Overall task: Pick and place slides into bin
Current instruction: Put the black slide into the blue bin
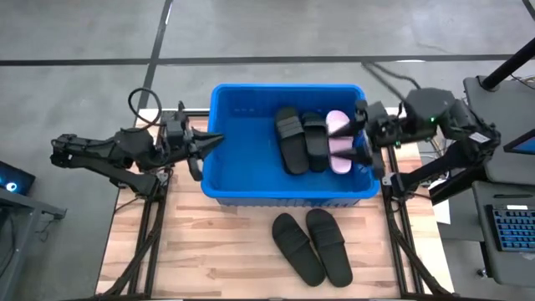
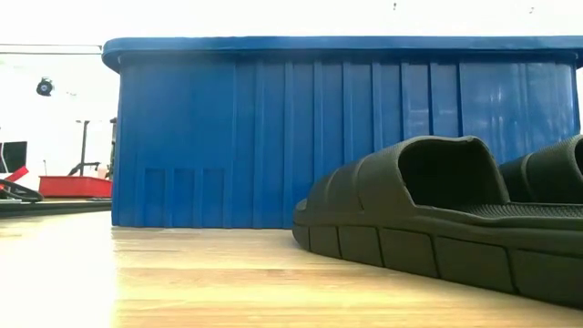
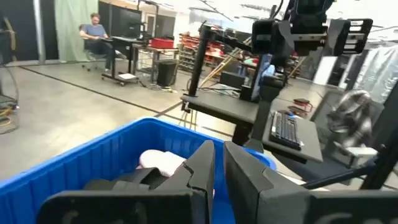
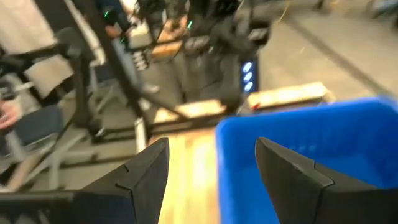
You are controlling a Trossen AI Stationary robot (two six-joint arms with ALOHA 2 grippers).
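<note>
The blue bin (image 1: 251,138) stands mid-table. Two black slides (image 1: 291,142) (image 1: 316,140) and a pale pink slide (image 1: 339,155) lie on its floor at the right side. Two more black slides (image 1: 297,248) (image 1: 329,247) lie flat on the table in front of the bin, and they fill the right of the low view (image 2: 428,219). My left gripper (image 1: 216,140) is shut and empty, raised at the bin's left rim and pointing across the bin (image 3: 219,171). My right gripper (image 1: 365,138) hangs open and empty above the bin's right rim (image 4: 211,168).
Wooden tabletop (image 1: 217,251) lies bare to the left of the two front slides. Desks with a keyboard (image 1: 510,230) stand to the right of the table. A person (image 3: 93,34) sits far off in the room behind.
</note>
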